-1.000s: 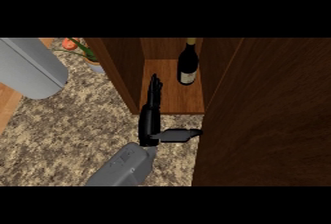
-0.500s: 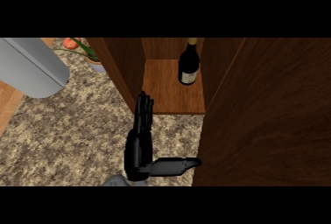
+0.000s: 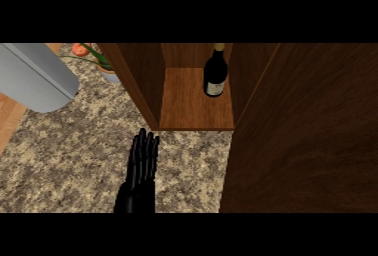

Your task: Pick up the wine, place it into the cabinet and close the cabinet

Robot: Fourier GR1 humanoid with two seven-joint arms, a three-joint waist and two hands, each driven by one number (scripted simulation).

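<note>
dark wine [image 3: 215, 73] upright in cabinet [image 3: 196, 107]; left hand [image 3: 142, 165] flat-fingered before shelf edge.

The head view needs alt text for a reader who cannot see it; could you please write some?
A dark wine bottle stands upright inside an open wooden cabinet on a speckled counter. One black hand, fingers straight, lies below the cabinet's shelf, and the cabinet door fills the right side.

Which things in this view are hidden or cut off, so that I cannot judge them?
Head view only:
- wine bottle: label too small to read.
- cabinet interior on the right: hidden by the open door.
- left hand: wrist cut by the lower edge.
- plant: cut by the top edge.
</note>
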